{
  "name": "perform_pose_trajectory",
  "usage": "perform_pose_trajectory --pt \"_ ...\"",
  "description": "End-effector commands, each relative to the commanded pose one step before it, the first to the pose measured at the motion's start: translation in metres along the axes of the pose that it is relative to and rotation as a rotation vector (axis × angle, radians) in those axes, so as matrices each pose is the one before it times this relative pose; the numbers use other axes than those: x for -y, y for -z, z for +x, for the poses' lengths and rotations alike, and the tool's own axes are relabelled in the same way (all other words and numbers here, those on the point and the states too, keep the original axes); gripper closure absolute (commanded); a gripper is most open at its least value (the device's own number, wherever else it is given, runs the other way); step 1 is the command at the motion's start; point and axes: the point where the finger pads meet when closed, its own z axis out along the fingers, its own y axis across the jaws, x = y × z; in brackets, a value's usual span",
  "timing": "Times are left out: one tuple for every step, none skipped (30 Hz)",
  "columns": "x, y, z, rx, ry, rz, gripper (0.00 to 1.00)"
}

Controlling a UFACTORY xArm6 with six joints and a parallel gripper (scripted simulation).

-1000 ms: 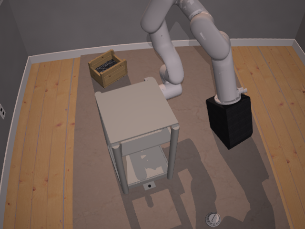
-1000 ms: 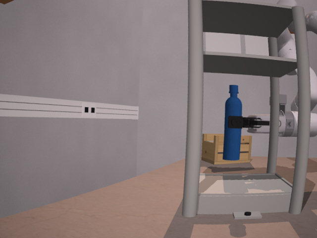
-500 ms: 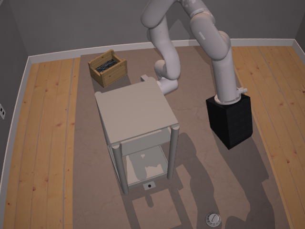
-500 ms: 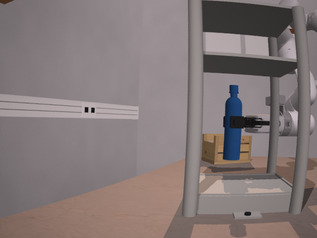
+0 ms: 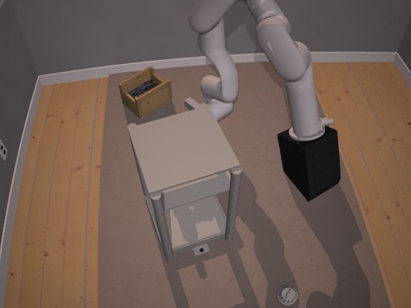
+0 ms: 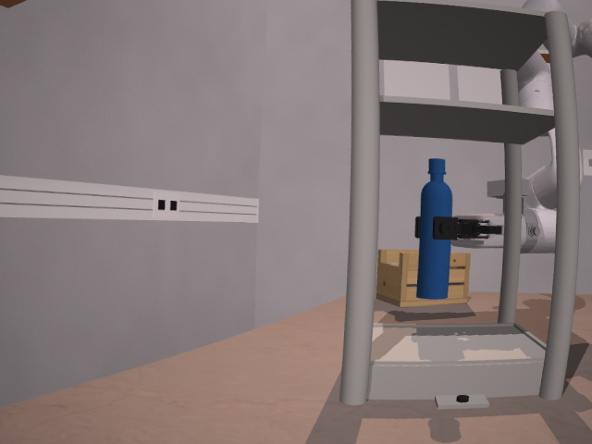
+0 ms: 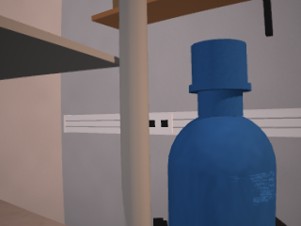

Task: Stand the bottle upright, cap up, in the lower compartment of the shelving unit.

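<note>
The blue bottle (image 6: pixel 431 234) is upright, cap up, held in the air at the back of the grey shelving unit (image 5: pixel 185 172). My gripper (image 6: pixel 432 228) is shut on the bottle's middle and reaches in from the right. The bottle's base hangs well above the lower compartment's floor (image 6: pixel 454 346), seen through the open frame. In the wrist view the bottle's cap and shoulder (image 7: pixel 221 141) fill the right half, with a shelf post (image 7: pixel 134 113) just to its left. In the overhead view the shelf top hides the bottle and gripper.
A wooden crate (image 5: pixel 146 91) stands behind the shelving unit, also in the low view (image 6: pixel 420 279). The arm's black base (image 5: pixel 310 162) is to the right. A small plate with a black knob (image 5: pixel 200 250) lies before the front lip. A round dial (image 5: pixel 287 294) lies on the floor.
</note>
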Motion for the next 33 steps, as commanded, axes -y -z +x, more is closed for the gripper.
perform_pose_trajectory --pt "-0.00005 -0.00099 0.00139 -0.00522 -0.00110 0.05727 1.00" --pt "-0.00003 0.00016 -0.00013 0.00076 0.00031 0.02094 1.00" --pt "-0.00009 0.00027 -0.00022 0.00128 0.00056 0.01863 1.00" --pt "-0.00011 0.00031 -0.00025 0.00147 0.00065 0.01516 1.00" --pt "-0.00011 0.00027 -0.00022 0.00131 0.00058 0.01097 1.00" --pt "-0.00007 0.00019 -0.00015 0.00089 0.00040 0.00662 1.00" --pt "-0.00003 0.00008 -0.00007 0.00040 0.00018 0.00282 1.00" --pt "-0.00001 0.00001 -0.00001 0.00007 0.00003 0.00046 1.00" --pt "0.00000 -0.00001 0.00001 -0.00006 -0.00002 0.00047 1.00" --pt "0.00003 -0.00007 0.00006 -0.00037 -0.00011 0.00291 1.00" --pt "0.00006 -0.00016 0.00014 -0.00082 -0.00024 0.00680 1.00" --pt "0.00009 -0.00023 0.00020 -0.00120 -0.00036 0.01124 1.00" --pt "0.00010 -0.00026 0.00022 -0.00134 -0.00040 0.01547 1.00" --pt "0.00010 -0.00022 0.00019 -0.00115 -0.00036 0.01889 1.00" --pt "0.00008 -0.00013 0.00011 -0.00066 -0.00023 0.02108 1.00" --pt "0.00000 0.00000 0.00000 0.00000 0.00000 0.00000 1.00" --pt "0.00000 0.00000 0.00000 0.00000 0.00000 0.00000 1.00" --pt "0.00005 0.00000 0.00000 0.00002 -0.00006 0.02180 1.00" --pt "0.00001 0.00013 -0.00011 0.00070 0.00011 0.02096 1.00" --pt "-0.00002 0.00023 -0.00019 0.00119 0.00023 0.01869 1.00" --pt "-0.00003 0.00026 -0.00022 0.00137 0.00027 0.01523 1.00" --pt "-0.00004 0.00023 -0.00020 0.00122 0.00025 0.01103 1.00" --pt "-0.00003 0.00016 -0.00014 0.00083 0.00017 0.00666 1.00" --pt "-0.00001 0.00007 -0.00006 0.00037 0.00008 0.00284 1.00" --pt "0.00000 0.00001 -0.00001 0.00006 0.00001 0.00046 1.00" --pt "0.00000 -0.00001 0.00001 -0.00006 0.00000 0.00047 1.00" --pt "0.00000 -0.00006 0.00006 -0.00034 -0.00002 0.00288 1.00" --pt "0.00001 -0.00014 0.00012 -0.00076 -0.00004 0.00674 1.00" --pt "0.00001 -0.00021 0.00018 -0.00111 -0.00007 0.01115 1.00" --pt "0.00002 -0.00023 0.00021 -0.00125 -0.00008 0.01536 1.00" --pt "0.00003 -0.00020 0.00018 -0.00108 -0.00008 0.01879 1.00" --pt "0.00004 -0.00011 0.00010 -0.00062 -0.00007 0.02102 1.00" --pt "0.00000 0.00000 0.00000 0.00000 0.00000 0.00000 1.00"
